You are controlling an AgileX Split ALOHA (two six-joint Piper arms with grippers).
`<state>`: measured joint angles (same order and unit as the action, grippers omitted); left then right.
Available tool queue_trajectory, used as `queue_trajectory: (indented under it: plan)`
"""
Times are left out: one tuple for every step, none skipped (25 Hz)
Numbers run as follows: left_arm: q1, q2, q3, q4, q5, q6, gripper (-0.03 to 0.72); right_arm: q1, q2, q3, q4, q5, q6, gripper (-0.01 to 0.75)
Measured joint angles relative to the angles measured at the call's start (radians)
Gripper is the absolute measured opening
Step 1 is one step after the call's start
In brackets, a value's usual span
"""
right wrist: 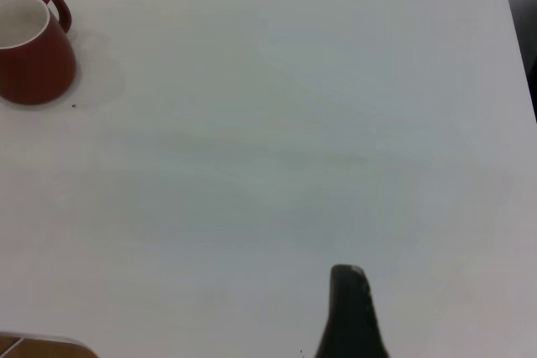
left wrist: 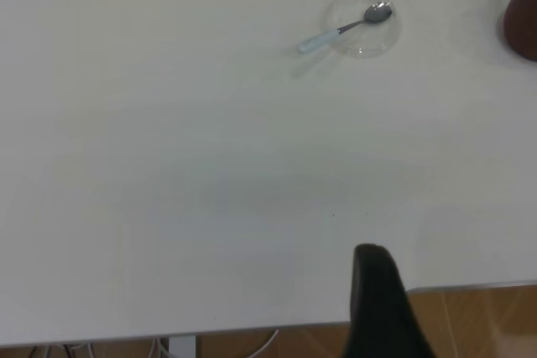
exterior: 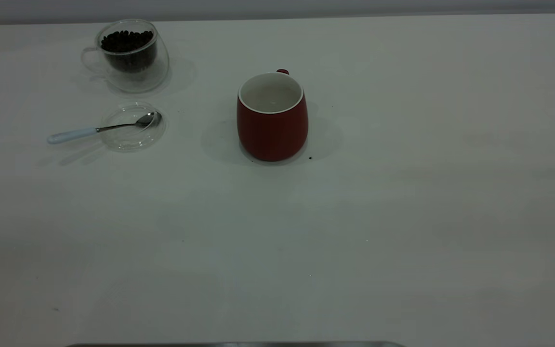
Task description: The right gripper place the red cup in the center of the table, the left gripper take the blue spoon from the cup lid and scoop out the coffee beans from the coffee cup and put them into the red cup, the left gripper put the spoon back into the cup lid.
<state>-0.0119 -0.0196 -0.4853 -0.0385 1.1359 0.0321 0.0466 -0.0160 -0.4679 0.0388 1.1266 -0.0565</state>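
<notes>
A blue spoon rests with its bowl in a glass cup lid, left of the red cup. Likely light and slippery (grip the pale handle). Neither gripper's jaw opening is visible.

Left claw, right claw: black tapered fingers.

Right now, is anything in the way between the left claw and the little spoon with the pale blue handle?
No, nothing visible. The left claw sits back at the near table edge, and only bare white table lies between it and the pale-blue-handled metal spoon, which rests with its bowl in the round clear glass lid.
</notes>
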Motion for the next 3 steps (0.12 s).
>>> queue_trajectory:
  plan:
    - [0.0,0.0,0.0,0.0,0.0,0.0,0.502,0.0,0.0,0.0,0.0,0.0,0.0,0.586]
    - [0.0,0.0,0.0,0.0,0.0,0.0,0.502,0.0,0.0,0.0,0.0,0.0,0.0,0.586]
    - [0.0,0.0,0.0,0.0,0.0,0.0,0.502,0.0,0.0,0.0,0.0,0.0,0.0,0.586]
